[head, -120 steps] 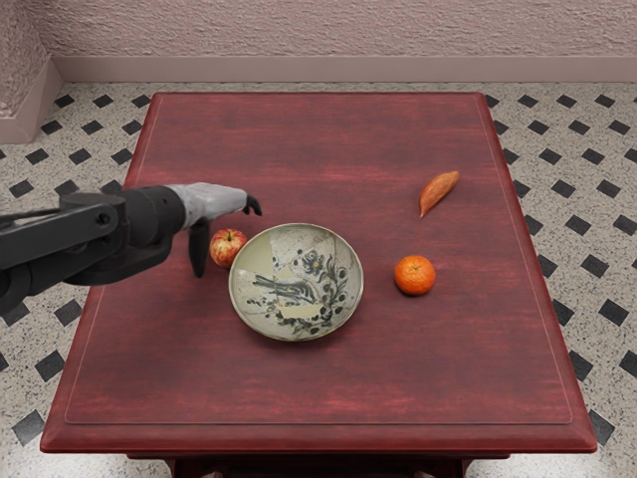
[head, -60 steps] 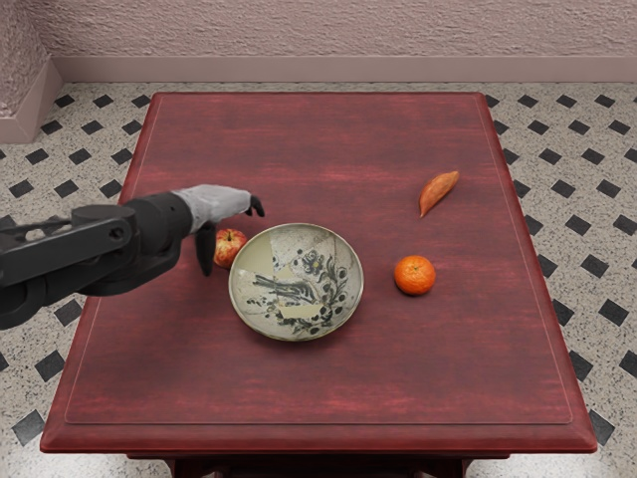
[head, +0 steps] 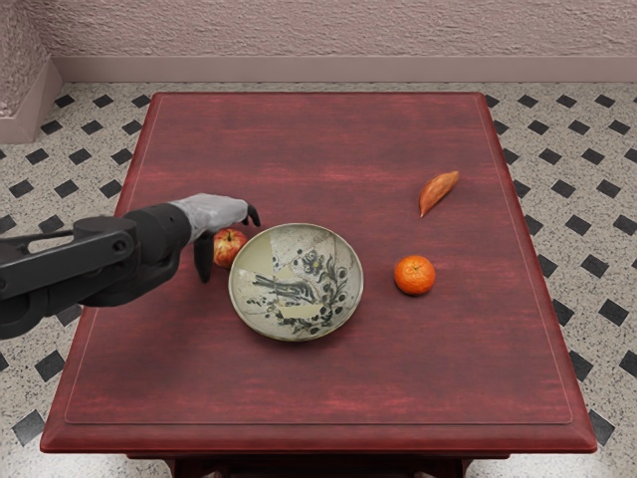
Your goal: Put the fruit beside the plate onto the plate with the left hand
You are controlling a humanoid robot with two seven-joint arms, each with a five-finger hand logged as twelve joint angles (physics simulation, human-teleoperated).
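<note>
Dark red wood covers the table (head: pixel 318 149), which stands on a pale floor (head: pixel 577 179) dotted with black diamonds, with a pinkish wall (head: pixel 348 25) behind it. On the table's left half a small red and yellow apple (head: pixel 229 245) sits on the wood just beside the plate (head: pixel 296 281), close against its upper left rim; whether the two touch cannot be told. The apple is not on the plate. The left hand (head: pixel 211 214) hovers directly over and to the left of the apple, its grey palm facing down. Its fingers are loosely spread and not closed on the fruit: the dark thumb (head: pixel 203 257) hangs down on the apple's left side, and a dark fingertip (head: pixel 253 213) points out above the apple's far side. Contact between hand and apple cannot be made out, and the hand holds nothing. The black arm (head: pixel 80 264) reaches in from the picture's left edge, slanting across the table's left border. The plate is a shallow, cream dish with a dark painted floral pattern, lying flat near the table's middle. To its right, well apart, lies an orange (head: pixel 415 275), and beyond that, nearer the far right side, what looks like a sweet potato (head: pixel 439 191) lies tilted.
</note>
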